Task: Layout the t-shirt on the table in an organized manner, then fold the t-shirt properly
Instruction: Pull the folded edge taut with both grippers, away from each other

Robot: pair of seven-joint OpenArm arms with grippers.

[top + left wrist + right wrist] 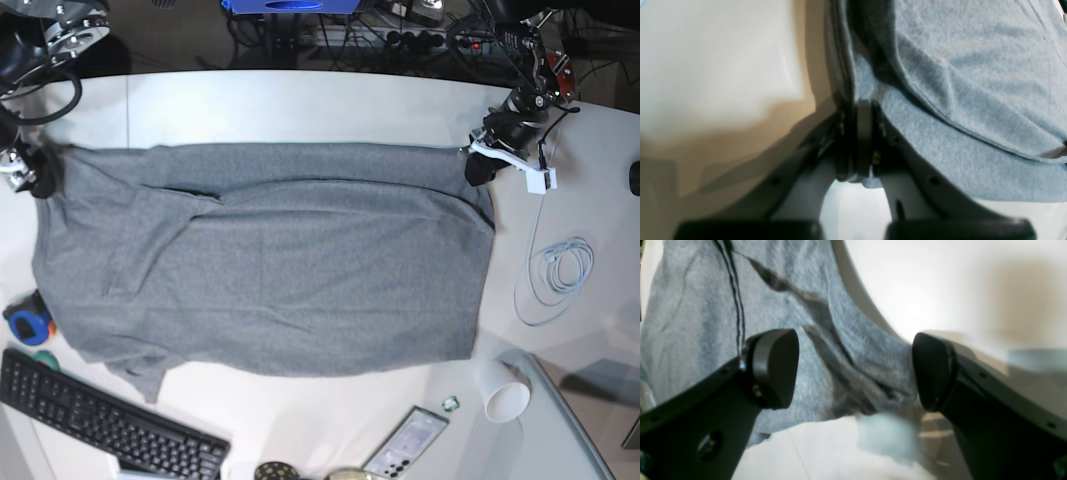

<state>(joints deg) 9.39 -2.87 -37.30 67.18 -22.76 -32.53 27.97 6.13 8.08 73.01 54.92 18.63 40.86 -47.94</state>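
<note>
Two tools | left tool (pixel 863 140) pinches t-shirt (pixel 270 260) corner | right tool (pixel 853 370) seemingly straddles hem

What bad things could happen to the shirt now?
1. Only the left tool pinches the t-shirt; the right tool is open around a fold, so a pull might skew the shirt.
2. The shirt's edge lies against the blue thing and close to the keyboard; dragging could snag them.

Black rounded pads are carried by the right gripper (pixel 855 370) on black, screw-dotted fingers (pixel 990 400). Black fingers with dark pads are seen on the left gripper (pixel 863 140).
</note>
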